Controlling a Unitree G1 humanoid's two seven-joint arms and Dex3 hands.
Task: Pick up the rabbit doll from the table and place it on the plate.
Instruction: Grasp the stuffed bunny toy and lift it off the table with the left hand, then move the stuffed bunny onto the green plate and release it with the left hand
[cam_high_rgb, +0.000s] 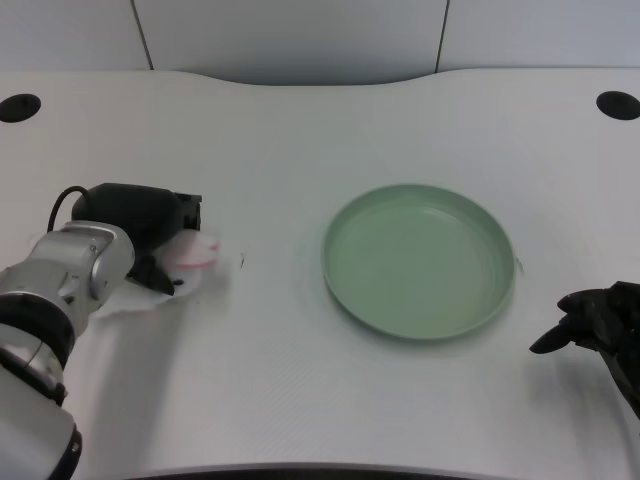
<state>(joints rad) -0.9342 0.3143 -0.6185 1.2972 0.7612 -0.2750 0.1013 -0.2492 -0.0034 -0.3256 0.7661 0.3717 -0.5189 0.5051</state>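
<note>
Left robot hand over rabbit doll.

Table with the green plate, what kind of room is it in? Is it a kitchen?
Probably not a kitchen; it looks like a lab or office workstation. The white table has round cable holes like a desk, plain pale panels stand behind it, and only a green plate and a rabbit doll under the left hand lie there.

Bright, even overhead light floods the white worktop, nearly washing it out; shadows stay soft and faint, and the picture looks slightly grainy and soft.
</note>
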